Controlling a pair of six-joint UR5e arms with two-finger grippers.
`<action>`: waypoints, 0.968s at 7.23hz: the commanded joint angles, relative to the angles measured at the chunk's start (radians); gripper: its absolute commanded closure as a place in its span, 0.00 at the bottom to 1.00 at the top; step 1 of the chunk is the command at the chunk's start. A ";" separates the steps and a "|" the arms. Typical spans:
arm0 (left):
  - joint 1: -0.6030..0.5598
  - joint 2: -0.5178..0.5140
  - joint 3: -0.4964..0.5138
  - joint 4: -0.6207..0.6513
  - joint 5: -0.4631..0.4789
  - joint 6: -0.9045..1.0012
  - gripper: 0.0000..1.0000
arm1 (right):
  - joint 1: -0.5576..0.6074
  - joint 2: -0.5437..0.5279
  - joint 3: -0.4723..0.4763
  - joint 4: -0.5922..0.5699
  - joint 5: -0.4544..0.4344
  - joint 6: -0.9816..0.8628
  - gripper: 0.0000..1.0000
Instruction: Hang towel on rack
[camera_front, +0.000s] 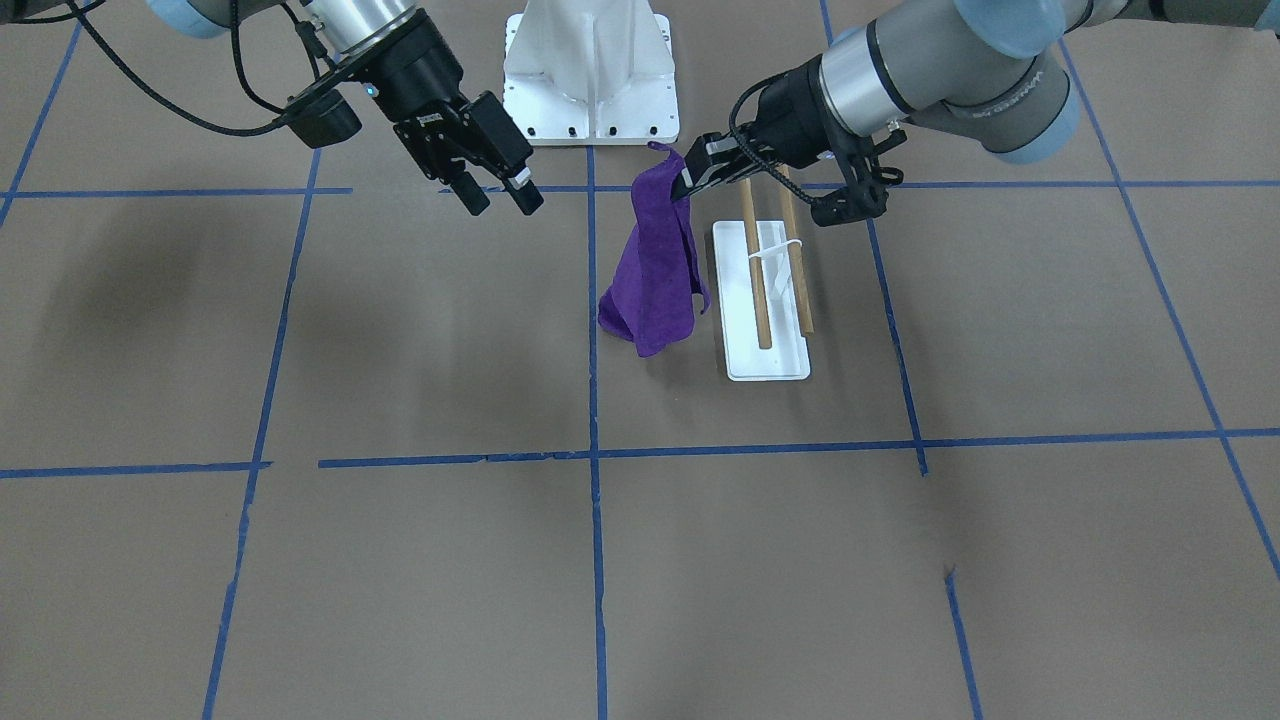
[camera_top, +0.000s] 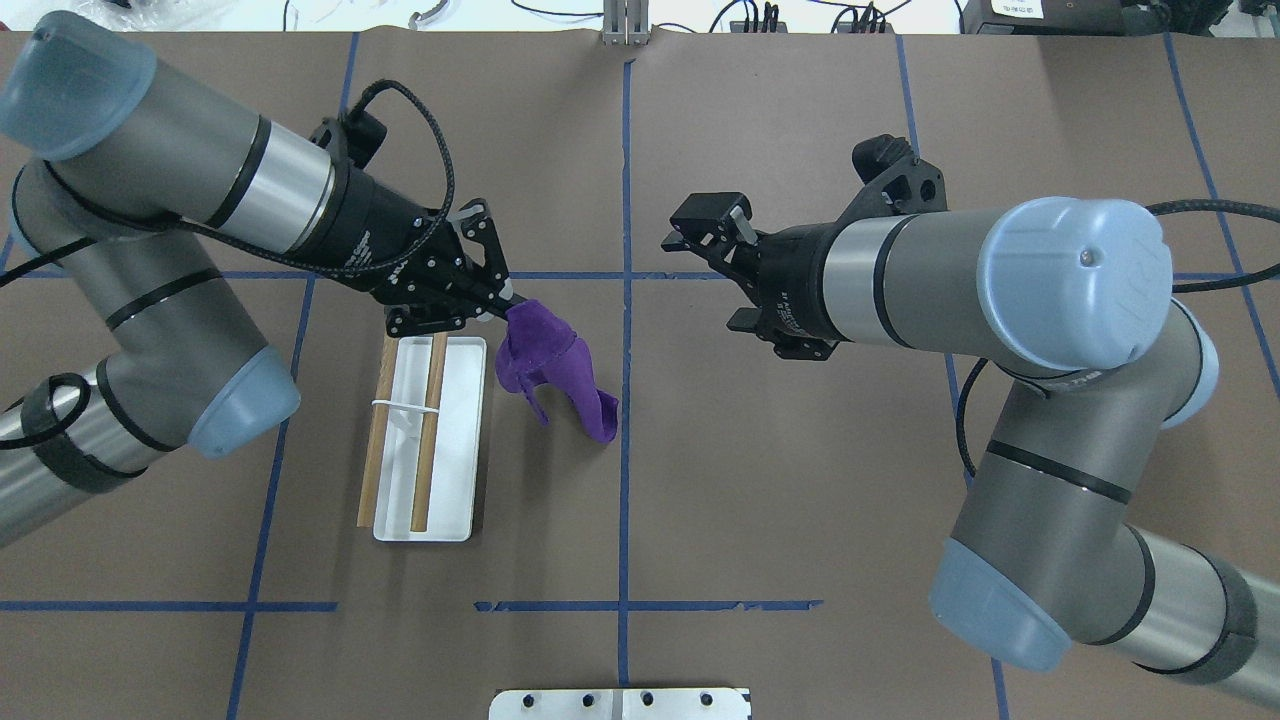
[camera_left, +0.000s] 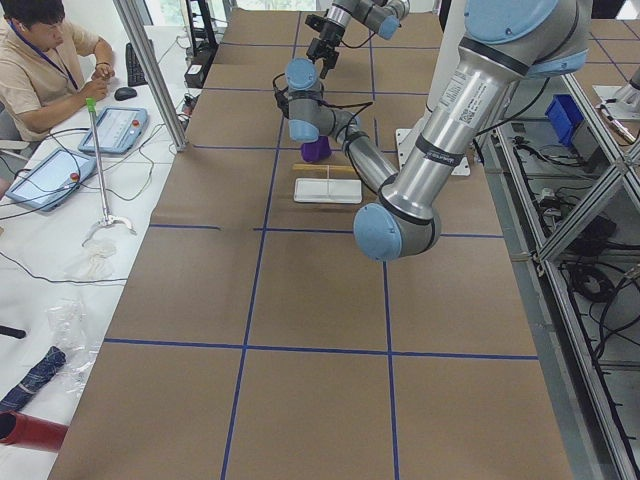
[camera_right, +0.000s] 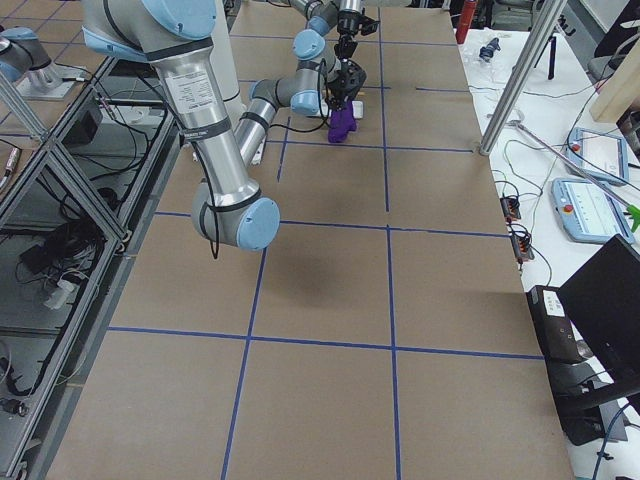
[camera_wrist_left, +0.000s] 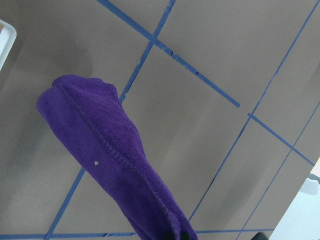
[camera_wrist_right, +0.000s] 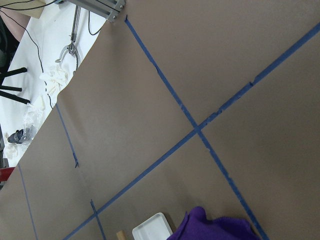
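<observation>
A purple towel hangs from my left gripper, which is shut on its top corner and holds it up beside the rack. The towel's lower end reaches down towards the table, seen also in the overhead view and the left wrist view. The rack is a white tray base with two wooden rods and lies just beside the towel, under the left wrist; it shows in the overhead view. My right gripper is open and empty, in the air well away from the towel.
A white mount plate stands at the robot's base. Blue tape lines cross the brown table. An operator sits at a side desk with control tablets.
</observation>
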 joint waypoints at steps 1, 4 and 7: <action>-0.004 0.149 -0.043 -0.086 -0.010 0.080 1.00 | 0.046 -0.052 -0.008 -0.002 -0.006 -0.125 0.00; -0.147 0.338 -0.057 -0.276 -0.097 0.285 1.00 | 0.061 -0.051 -0.059 0.004 -0.008 -0.145 0.00; -0.164 0.456 -0.023 -0.384 -0.110 0.405 1.00 | 0.064 -0.049 -0.088 0.002 -0.011 -0.203 0.00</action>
